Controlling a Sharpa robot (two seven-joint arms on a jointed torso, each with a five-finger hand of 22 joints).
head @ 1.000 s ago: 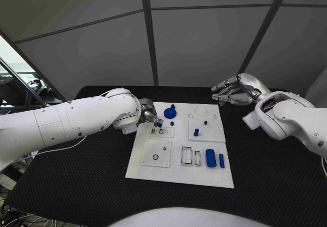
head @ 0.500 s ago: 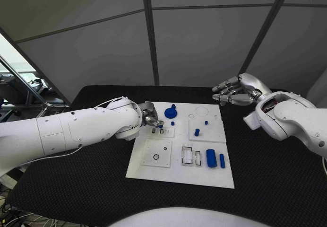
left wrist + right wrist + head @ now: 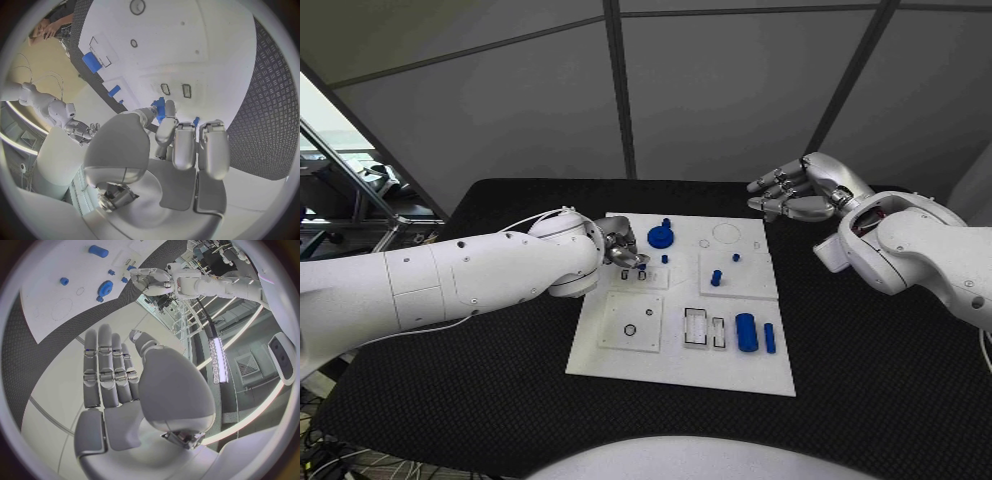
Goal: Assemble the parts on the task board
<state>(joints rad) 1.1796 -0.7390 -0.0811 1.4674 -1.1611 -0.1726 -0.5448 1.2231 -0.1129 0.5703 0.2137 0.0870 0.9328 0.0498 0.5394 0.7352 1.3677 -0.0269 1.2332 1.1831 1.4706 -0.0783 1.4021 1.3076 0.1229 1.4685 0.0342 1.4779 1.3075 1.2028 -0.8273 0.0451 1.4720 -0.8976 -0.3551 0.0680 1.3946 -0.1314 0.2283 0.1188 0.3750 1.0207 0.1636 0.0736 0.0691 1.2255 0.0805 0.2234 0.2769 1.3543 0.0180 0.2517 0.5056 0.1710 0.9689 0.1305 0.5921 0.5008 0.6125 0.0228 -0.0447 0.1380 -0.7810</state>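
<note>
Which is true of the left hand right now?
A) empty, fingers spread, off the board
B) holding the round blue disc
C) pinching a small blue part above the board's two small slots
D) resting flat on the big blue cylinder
C: in the left wrist view the left hand pinches a small blue part at its fingertips, over the task board just short of the two small slots.

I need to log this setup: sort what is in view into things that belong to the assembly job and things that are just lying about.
Job:
task board
small blue part pinched by left hand
blue disc
large blue cylinder
thin blue rod
blue peg
right hand, open beyond the board

Lying about:
black table
</note>
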